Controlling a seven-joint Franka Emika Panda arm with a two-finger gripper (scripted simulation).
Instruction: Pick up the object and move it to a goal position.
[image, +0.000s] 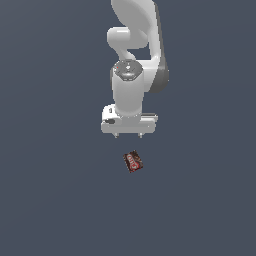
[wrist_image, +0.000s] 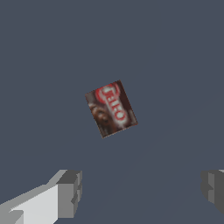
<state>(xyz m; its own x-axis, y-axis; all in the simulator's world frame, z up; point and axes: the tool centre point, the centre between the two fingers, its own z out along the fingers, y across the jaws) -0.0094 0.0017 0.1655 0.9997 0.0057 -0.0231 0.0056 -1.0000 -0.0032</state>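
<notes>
The object (image: 133, 161) is a small flat dark brown box with a red and white label, lying on the grey floor below the arm in the exterior view. It also shows in the wrist view (wrist_image: 111, 108), lying flat and turned at an angle. My gripper (image: 128, 135) is open and empty, apart from the box with a gap of floor between them in the exterior view. In the wrist view the gripper (wrist_image: 142, 190) shows two fingertips (wrist_image: 70, 192) spread wide, with the box outside the gap between them.
The plain dark grey floor (image: 50, 200) fills both views. The white arm (image: 132, 75) rises toward the top of the exterior view. No other objects show.
</notes>
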